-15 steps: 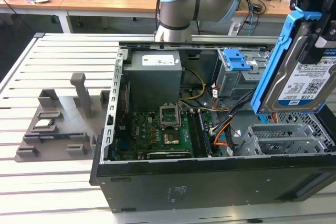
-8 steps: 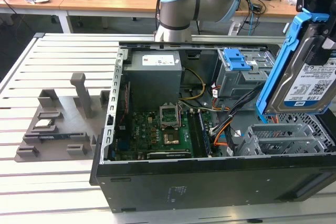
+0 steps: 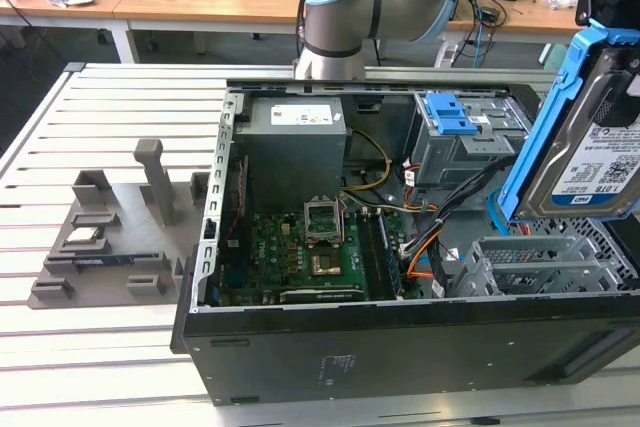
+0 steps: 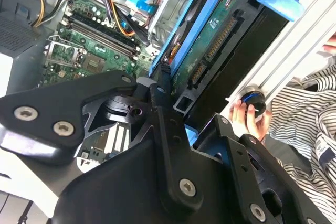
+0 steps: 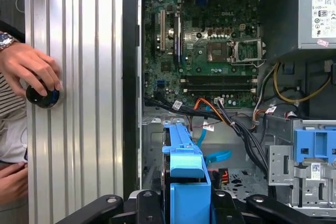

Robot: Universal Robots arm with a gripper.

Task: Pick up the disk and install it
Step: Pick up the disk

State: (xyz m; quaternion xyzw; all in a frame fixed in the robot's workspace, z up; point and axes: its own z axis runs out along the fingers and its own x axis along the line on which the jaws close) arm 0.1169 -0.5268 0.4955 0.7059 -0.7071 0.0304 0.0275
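End effector (image 5: 185, 205) pinching the disk (image 3: 590, 137) by its blue frame, held on edge above the open case (image 3: 400, 347), near the grey drive cage (image 3: 540, 267). Carry probably wants the frame square to the cage, clear of the cables (image 5: 239, 127) beyond.

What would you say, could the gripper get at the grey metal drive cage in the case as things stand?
Probably yes. The gripper, shut on the disk, hangs above the drive cage, whose top looks open; the cables lie beside it, not across it.
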